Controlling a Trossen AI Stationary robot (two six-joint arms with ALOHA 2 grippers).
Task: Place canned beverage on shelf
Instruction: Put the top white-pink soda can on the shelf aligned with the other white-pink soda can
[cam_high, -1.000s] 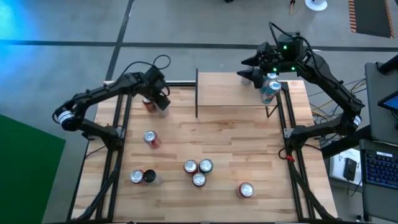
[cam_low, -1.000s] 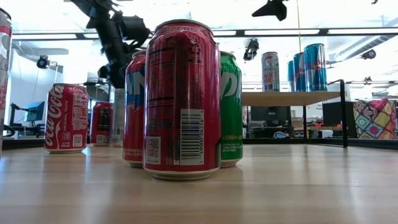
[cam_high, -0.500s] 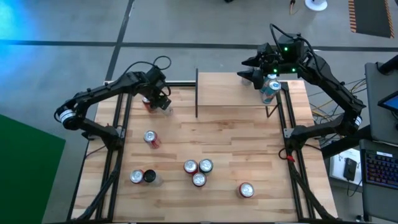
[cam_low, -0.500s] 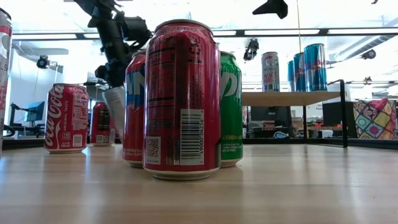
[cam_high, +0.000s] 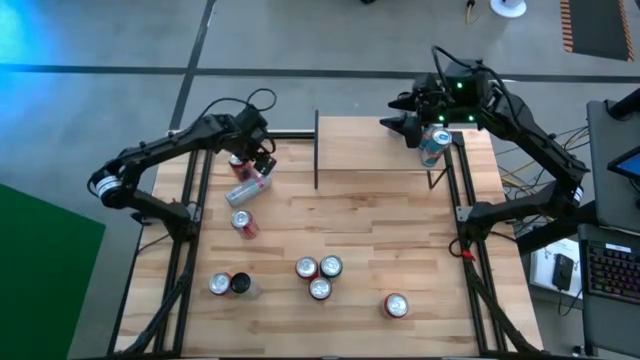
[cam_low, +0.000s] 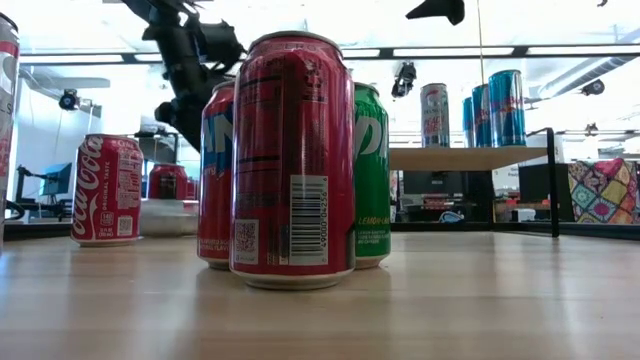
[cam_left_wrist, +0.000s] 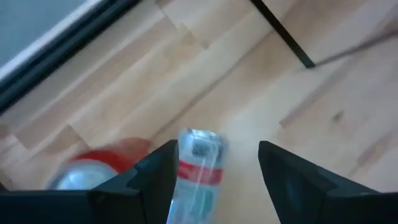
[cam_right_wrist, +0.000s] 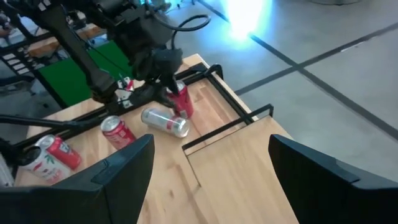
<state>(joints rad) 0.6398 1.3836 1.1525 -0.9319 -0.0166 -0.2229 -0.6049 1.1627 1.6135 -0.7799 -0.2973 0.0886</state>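
Note:
A silver can with a red band (cam_high: 247, 190) lies on its side on the table's far left; it also shows in the left wrist view (cam_left_wrist: 199, 168) and right wrist view (cam_right_wrist: 165, 122). My left gripper (cam_high: 262, 160) (cam_left_wrist: 217, 149) hangs open just above it and apart from it. A red can (cam_high: 238, 165) (cam_right_wrist: 180, 99) stands beside it. The shelf (cam_high: 375, 150) (cam_low: 470, 158) carries three tall cans (cam_low: 490, 108) near its right end (cam_high: 432, 146). My right gripper (cam_high: 403, 122) (cam_right_wrist: 211, 146) is open and empty above the shelf.
A red can (cam_high: 243, 222) stands left of centre. A cluster of three cans (cam_high: 318, 275) stands near the front middle, two more (cam_high: 230, 285) at front left and one (cam_high: 397, 305) at front right. The shelf's left half (cam_high: 350, 150) is bare.
The silver can, upright at my left gripper a second ago, has tipped over, come away from the fingers and fallen onto its side on the table a little nearer than the gripper. My left gripper has stayed about where it was.

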